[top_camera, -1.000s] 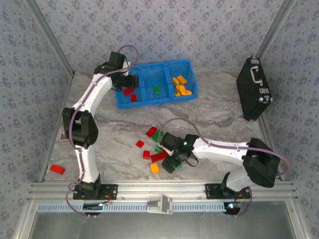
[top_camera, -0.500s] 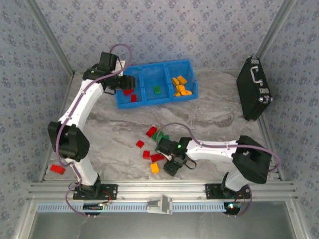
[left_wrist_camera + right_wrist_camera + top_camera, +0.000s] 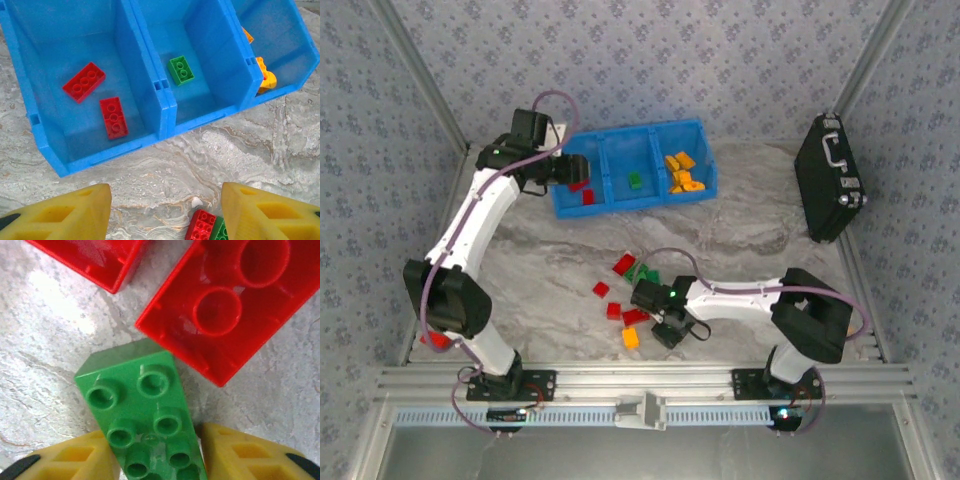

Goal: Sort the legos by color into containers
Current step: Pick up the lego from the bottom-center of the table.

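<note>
The containers are three compartments of a blue tray [image 3: 630,206] [image 3: 165,112]. Its left one holds two red legos [image 3: 84,81], the middle one a green lego [image 3: 181,69], the right one orange legos [image 3: 265,77]. My left gripper [image 3: 165,210] [image 3: 570,170] hovers open just in front of the tray with nothing between its fingers. My right gripper [image 3: 157,460] [image 3: 642,300] is down among the loose legos. It is closing on a green lego [image 3: 145,425] that lies on the table, and two red legos [image 3: 235,310] lie right beyond it.
Loose legos lie mid-table: red [image 3: 623,264], green [image 3: 640,272], red [image 3: 601,289], red [image 3: 614,310] and orange [image 3: 631,338]. Another red lego [image 3: 435,340] sits far left by the left arm's elbow. A black case [image 3: 830,180] leans at the right wall.
My right gripper's fingers have closed in on the green lego. The left arm's elbow has swung down and left, and its gripper has backed slightly away from the tray.
</note>
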Robot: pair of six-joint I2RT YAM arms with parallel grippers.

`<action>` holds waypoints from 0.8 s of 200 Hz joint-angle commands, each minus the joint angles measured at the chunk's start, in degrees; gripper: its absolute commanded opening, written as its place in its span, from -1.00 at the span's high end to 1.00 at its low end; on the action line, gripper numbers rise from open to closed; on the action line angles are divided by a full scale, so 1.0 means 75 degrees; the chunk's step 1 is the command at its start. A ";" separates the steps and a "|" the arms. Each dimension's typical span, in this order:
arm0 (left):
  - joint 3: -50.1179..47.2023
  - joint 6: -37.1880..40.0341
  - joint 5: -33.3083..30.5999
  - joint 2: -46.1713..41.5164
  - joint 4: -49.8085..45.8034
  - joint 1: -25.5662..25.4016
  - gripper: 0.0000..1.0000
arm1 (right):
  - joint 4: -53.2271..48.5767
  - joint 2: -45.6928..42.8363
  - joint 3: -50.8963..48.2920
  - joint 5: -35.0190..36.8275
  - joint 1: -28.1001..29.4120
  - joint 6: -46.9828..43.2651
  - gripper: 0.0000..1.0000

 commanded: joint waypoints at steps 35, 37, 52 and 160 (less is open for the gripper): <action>-0.0878 0.0534 0.1701 -0.1000 0.0377 0.0033 -0.21 | -0.0351 -0.1257 0.0236 -0.0976 -0.0234 -0.0166 0.24; -0.0939 0.0593 0.1853 -0.1045 0.0392 0.0034 -0.21 | -0.0341 -0.1367 0.0242 -0.1069 -0.0264 -0.0201 0.24; -0.1403 0.1070 0.3126 -0.1396 0.0460 0.0034 -0.21 | -0.0167 -0.2195 0.0299 -0.1629 -0.0522 -0.0508 0.26; -0.3530 -0.0777 0.7134 -0.3485 0.4564 -0.0516 -0.22 | 0.3113 -0.4161 0.0829 -0.3770 -0.2810 -0.0646 0.30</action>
